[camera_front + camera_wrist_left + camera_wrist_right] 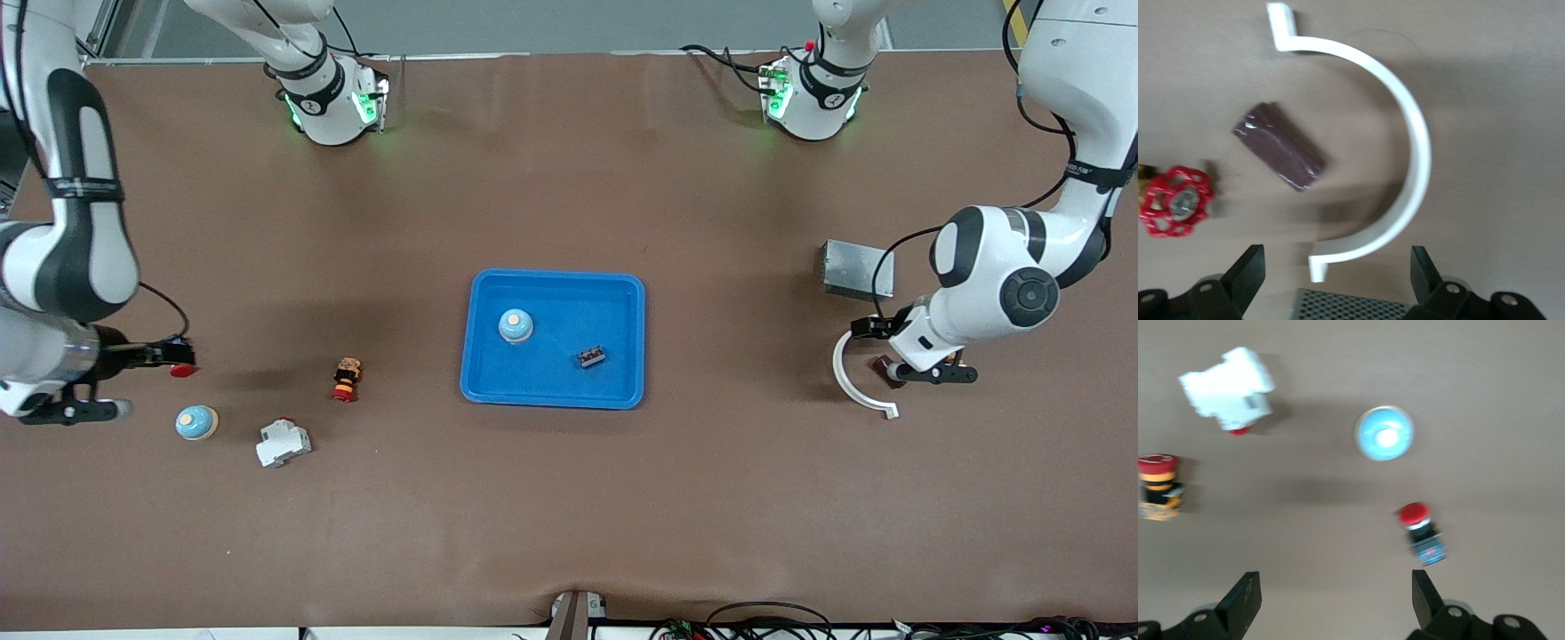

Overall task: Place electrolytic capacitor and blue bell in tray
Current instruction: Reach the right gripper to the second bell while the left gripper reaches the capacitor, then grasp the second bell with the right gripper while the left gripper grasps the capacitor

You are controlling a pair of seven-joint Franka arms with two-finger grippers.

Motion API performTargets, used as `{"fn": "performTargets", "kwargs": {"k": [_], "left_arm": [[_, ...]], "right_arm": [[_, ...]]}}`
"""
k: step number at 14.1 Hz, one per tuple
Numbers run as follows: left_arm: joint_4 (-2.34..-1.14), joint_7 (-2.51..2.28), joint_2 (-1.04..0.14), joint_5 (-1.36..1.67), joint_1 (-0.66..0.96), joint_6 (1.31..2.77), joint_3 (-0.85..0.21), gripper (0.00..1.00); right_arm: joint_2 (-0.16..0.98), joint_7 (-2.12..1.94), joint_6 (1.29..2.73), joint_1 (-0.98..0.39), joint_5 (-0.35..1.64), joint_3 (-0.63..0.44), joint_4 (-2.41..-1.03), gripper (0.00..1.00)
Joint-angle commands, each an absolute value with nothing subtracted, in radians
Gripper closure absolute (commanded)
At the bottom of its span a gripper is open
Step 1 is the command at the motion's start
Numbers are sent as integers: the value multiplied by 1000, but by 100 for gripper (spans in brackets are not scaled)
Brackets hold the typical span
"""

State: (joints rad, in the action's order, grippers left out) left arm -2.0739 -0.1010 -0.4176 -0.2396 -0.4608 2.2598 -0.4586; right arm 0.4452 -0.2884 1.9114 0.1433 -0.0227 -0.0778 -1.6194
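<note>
1. Nearest the front camera, toward the right arm's end of the table (pixel 569 533), a white breaker (pixel 284 442) lies just beside a blue bell (pixel 196 422). This bell sits upright on its base, outside the tray, so its dome is free to be gripped from above.
2. The right hand (pixel 1335 577) hangs over that group with its fingers spread wide and nothing between them. This looks like a stance for coming down on a part. A red pushbutton (pixel 1421 532) lies on its side under it.
3. A red-and-yellow button (pixel 347 380) stands apart, between the bell and the tray.
4. At the left arm's end, the left hand (pixel 1336 252) is also wide and empty. It hovers over a white curved clamp (pixel 1405 147) and a maroon part (pixel 1278 145), possibly the capacitor, which lies flat inside the clamp's arc.
5. The tray (pixel 551 397) at mid-table already holds a second blue bell (pixel 516 325) and a small black part (pixel 592 357), well apart.
6. Farthest is a grey box (pixel 856 269).
</note>
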Motion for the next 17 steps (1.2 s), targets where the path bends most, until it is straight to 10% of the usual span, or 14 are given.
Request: {"fn": "performTargets", "kwargs": {"k": [1, 17], "left_arm": [[-2134, -158, -362, -249, -468, 2279, -489, 4], [-2168, -206, -356, -256, -472, 2284, -526, 12]], "right_arm": [[423, -391, 2052, 196, -38, -55, -1721, 0], [615, -433, 2603, 232, 112, -28, -1764, 0]]}}
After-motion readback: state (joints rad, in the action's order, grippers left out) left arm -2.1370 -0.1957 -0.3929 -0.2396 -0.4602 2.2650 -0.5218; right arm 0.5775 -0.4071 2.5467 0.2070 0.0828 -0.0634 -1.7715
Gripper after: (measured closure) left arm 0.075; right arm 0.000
